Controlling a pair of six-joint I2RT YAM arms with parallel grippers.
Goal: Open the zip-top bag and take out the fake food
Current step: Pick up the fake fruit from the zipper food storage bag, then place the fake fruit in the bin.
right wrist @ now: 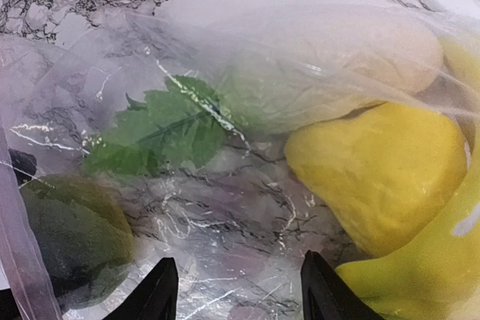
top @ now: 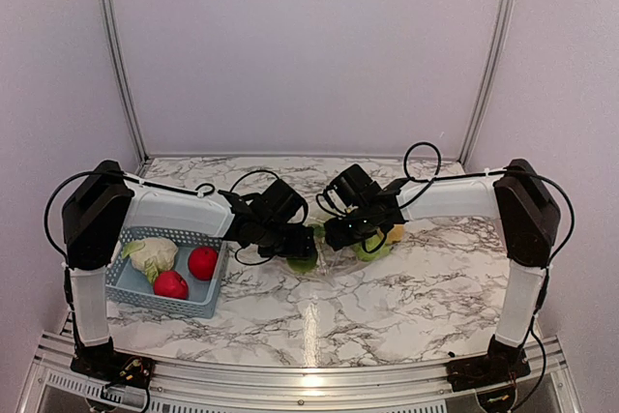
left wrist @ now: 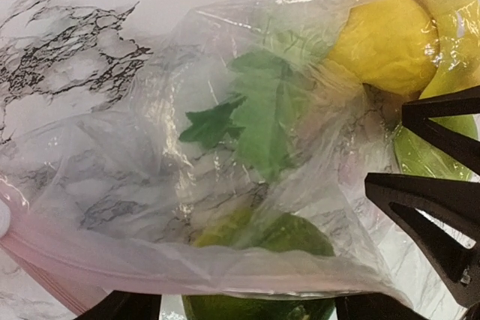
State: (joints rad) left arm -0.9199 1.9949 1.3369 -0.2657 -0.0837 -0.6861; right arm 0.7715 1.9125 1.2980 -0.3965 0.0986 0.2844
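Observation:
The clear zip-top bag [top: 334,256] lies on the marble between my two grippers. In the left wrist view the bag [left wrist: 150,185] holds a yellow lemon [left wrist: 386,39], a green leaf [left wrist: 259,114] and a green fruit [left wrist: 259,271]. My left gripper [left wrist: 247,309] is open; the green fruit sits between its jaws under the bag's pink zip edge [left wrist: 45,256], with a gap on the left side. My right gripper [right wrist: 240,294] is open over the bag's plastic [right wrist: 225,215], beside the lemon [right wrist: 375,174] and a banana [right wrist: 420,267]. Both grippers show in the top view, left [top: 290,239] and right [top: 356,229].
A light blue basket [top: 131,289] at the left holds a cauliflower [top: 153,254] and two red apples [top: 202,262] [top: 171,284]. The right gripper's black fingers [left wrist: 435,200] show at the right edge of the left wrist view. The wall stands behind.

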